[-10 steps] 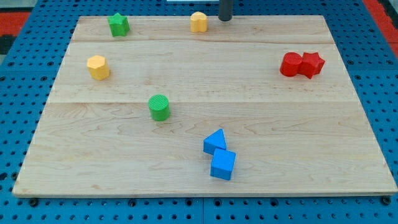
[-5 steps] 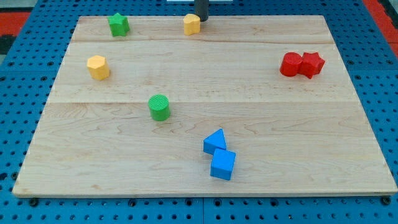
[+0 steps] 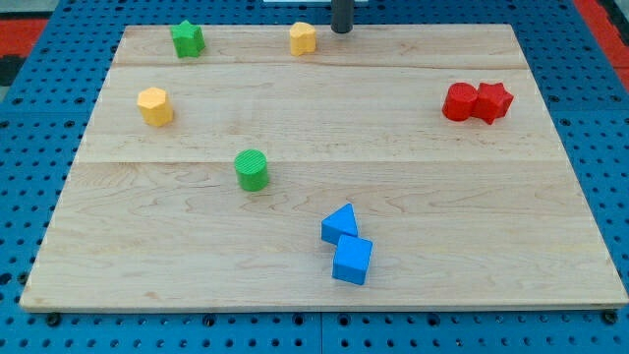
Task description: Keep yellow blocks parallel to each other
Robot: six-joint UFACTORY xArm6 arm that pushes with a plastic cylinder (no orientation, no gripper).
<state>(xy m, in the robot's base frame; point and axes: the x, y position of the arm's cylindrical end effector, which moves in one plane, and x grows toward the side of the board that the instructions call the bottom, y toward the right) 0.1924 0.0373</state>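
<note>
Two yellow blocks lie on the wooden board [image 3: 413, 177]. One yellow block [image 3: 303, 38] sits near the view's top edge, left of centre. The other, a yellow hexagonal block [image 3: 154, 105], sits at the view's left. My tip [image 3: 341, 30] is at the top edge, just right of the upper yellow block and apart from it by a small gap.
A green star block [image 3: 186, 38] sits at the top left. A green cylinder [image 3: 252, 169] stands left of centre. A red cylinder [image 3: 459, 101] and a red star [image 3: 493, 101] touch at the right. A blue triangular block [image 3: 340, 223] and a blue cube [image 3: 352, 260] touch at the bottom centre.
The upper yellow block slid a little to the view's left. My tip went left against it, then drew back to the right.
</note>
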